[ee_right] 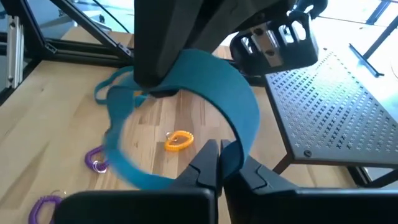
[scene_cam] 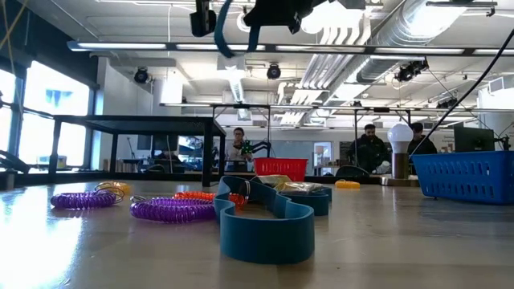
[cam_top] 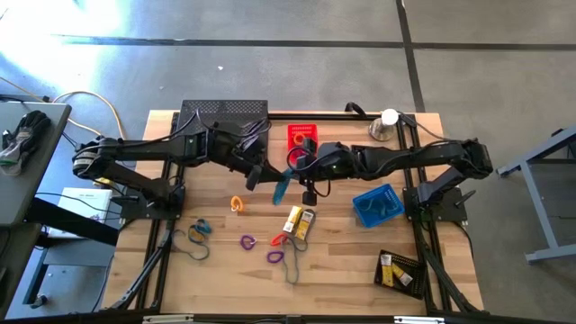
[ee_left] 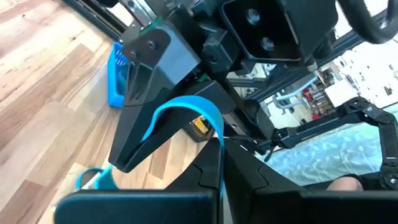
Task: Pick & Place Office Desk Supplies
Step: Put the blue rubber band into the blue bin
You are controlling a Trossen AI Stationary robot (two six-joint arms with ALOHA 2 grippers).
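Both hands meet above the middle of the wooden bench [cam_top: 360,261], sharing one wide blue rubber band loop [cam_top: 282,187]. The left hand [cam_top: 255,176] has its fingers clamped on one part of the loop; the right hand [cam_top: 301,162] is closed on another part, and the band arcs between them, hanging clear of the bench. Beneath and just beyond the hands lie a small orange coiled loop [cam_top: 237,204], purple coiled loops [cam_top: 247,241] and yellow-and-white boxes [cam_top: 299,221].

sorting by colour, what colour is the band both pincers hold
Blue band, clearest in the right wrist view.
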